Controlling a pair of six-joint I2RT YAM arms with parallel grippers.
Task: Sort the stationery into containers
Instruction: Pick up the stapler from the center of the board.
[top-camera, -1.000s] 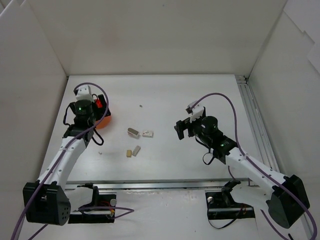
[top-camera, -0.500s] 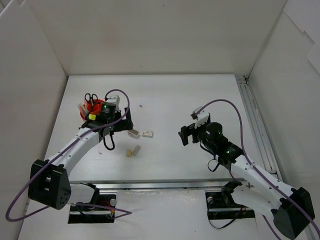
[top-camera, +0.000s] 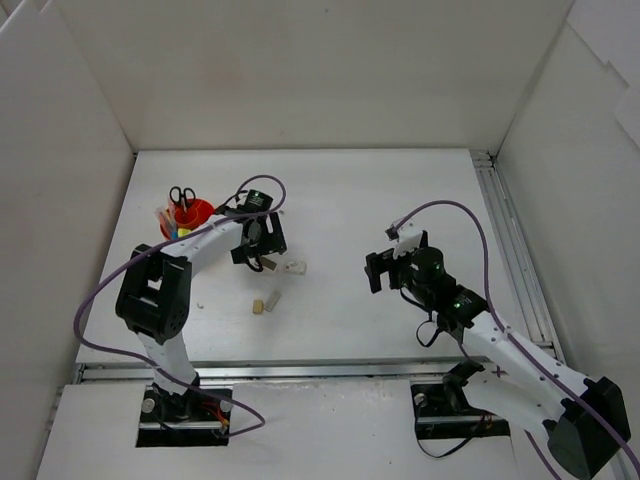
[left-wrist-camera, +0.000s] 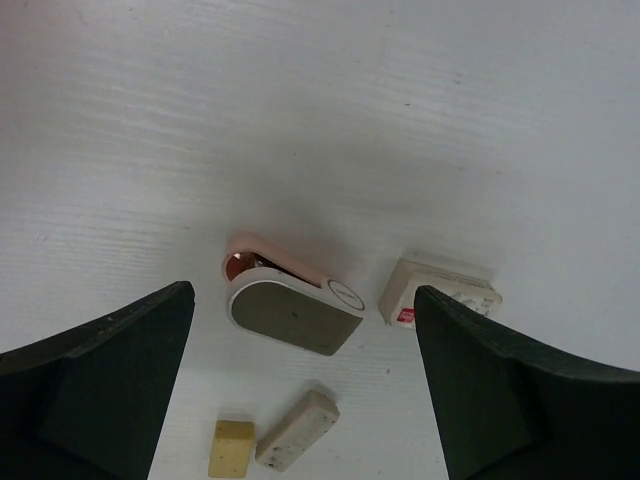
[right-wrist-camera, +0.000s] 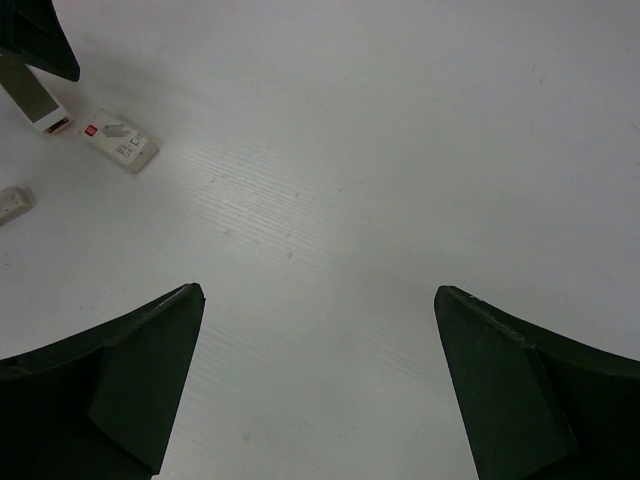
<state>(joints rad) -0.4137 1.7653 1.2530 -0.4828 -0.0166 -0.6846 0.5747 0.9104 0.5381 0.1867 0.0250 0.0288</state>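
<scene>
The round orange-red holder stands at the left and holds black-handled scissors and highlighters. My left gripper is open and empty, hovering just above a grey-and-pink piece, which lies between its fingers in the left wrist view. A white labelled piece lies to its right. A yellow eraser and a speckled beige eraser lie nearer me. My right gripper is open and empty over bare table, right of these pieces. The white piece also shows in the right wrist view.
White walls close in the table on the left, back and right. A metal rail runs along the right side. A tiny dark speck lies behind the pieces. The left arm's purple cable loops above the left gripper.
My left gripper has swung right from over the holder to above the grey-and-pink piece, uncovering the holder. My right gripper has shifted only slightly toward me.
</scene>
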